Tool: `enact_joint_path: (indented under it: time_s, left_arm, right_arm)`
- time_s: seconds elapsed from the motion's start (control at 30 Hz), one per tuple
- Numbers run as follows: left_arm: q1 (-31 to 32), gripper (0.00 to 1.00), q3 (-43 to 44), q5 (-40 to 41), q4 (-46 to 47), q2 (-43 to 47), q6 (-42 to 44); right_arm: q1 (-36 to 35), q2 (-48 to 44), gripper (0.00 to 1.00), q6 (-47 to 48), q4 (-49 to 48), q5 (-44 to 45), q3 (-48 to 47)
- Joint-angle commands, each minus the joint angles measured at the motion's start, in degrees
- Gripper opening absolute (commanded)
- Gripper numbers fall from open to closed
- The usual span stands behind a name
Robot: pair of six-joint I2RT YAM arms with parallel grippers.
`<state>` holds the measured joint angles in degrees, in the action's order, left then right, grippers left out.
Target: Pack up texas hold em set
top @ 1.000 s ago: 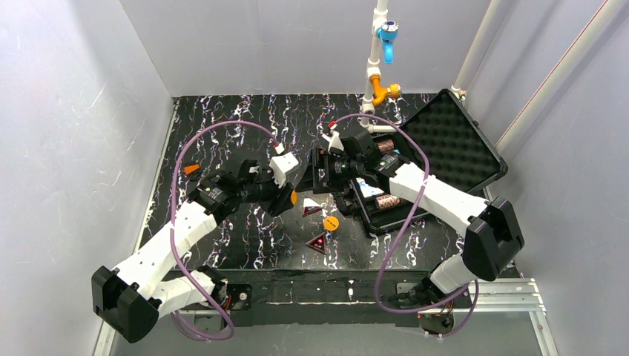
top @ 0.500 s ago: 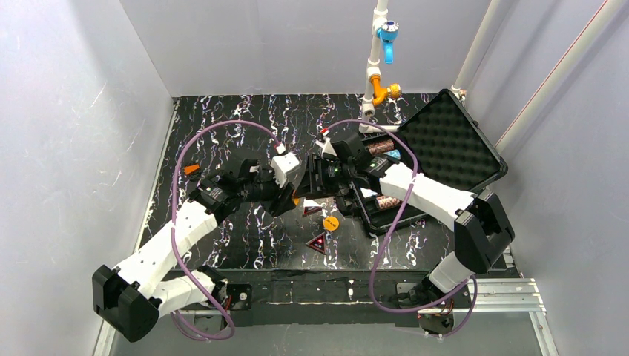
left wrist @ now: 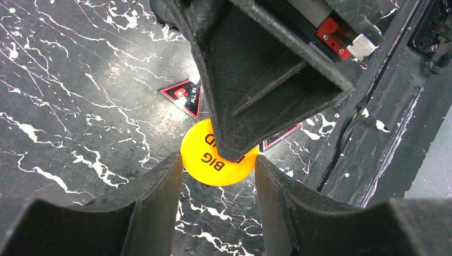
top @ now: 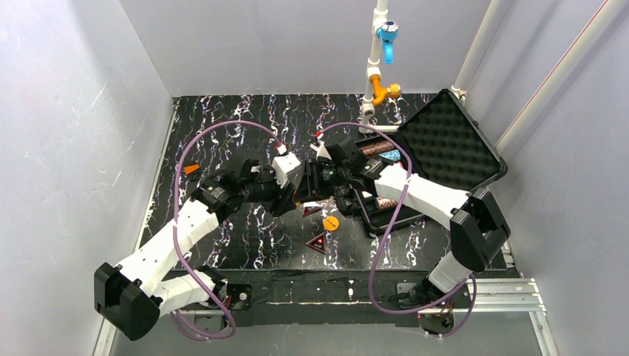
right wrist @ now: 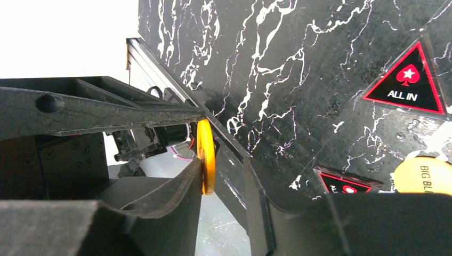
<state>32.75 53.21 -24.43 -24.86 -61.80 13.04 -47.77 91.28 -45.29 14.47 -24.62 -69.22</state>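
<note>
As left fingers (left wrist: pixel 154 208) pinch orange disc (left wrist: pixel 210 162), right fingers (left wrist: pixel 256 69) straddling rim

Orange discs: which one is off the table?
The raised disc, edge-on in the right wrist view, pinched by the left gripper. The other disc lies flat on the table near the triangular markers.

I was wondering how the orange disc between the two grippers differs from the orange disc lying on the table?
The held disc is in the air, gripped by its rim in the left gripper; the table disc lies loose, touched by nothing. The held disc sits inside the open right gripper, edge-on to that wrist camera; the table disc lies flat, face up. Both are orange, round and lettered BIG.
</note>
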Motion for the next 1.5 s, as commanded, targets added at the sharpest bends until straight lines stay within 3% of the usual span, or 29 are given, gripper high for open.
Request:
enact_joint_path:
  time_s: [0.0,0.17,0.3,0.5,0.7,0.97,1.2,1.47]
  left_arm:
    - [0.2,0.33,-0.1,-1.0,0.5,0.3,0.2]
    - [0.2,0.33,-0.3,-0.8,0.7,0.5,0.1]
    - [0.2,0.36,-0.4,0.2,0.8,0.6,0.0]
    - [0.2,0.73,-0.7,3.8,0.6,2.6,-1.5]
    - [0.2,0.98,-2.1,9.5,0.8,7.7,-3.2]
    - [0.2,0.98,-3.8,17.9,2.2,12.8,-4.2]
    - [0.2,0.98,-5.0,33.9,4.7,15.1,-5.5]
    - [0.2,0.98,-6.5,51.7,7.4,17.5,-5.9]
  right_arm:
    - [-0.8,0.5,0.34,-0.6,-2.4,-0.5,-2.5]
    - [-1.2,0.5,0.04,-0.9,-2.6,-0.5,-2.5]
    - [-1.3,0.2,0.01,-0.9,-2.6,-0.3,-2.3]
    - [-1.2,-0.6,0.01,1.1,-0.8,2.8,-2.9]
    - [0.8,-2.0,0.01,4.5,2.9,9.0,-4.4]
    - [8.3,-6.8,0.01,6.2,3.3,17.9,-0.8]
    - [18.3,-7.8,0.01,7.2,2.5,14.4,2.9]
    - [24.9,-10.0,0.01,5.9,0.1,17.3,8.9]
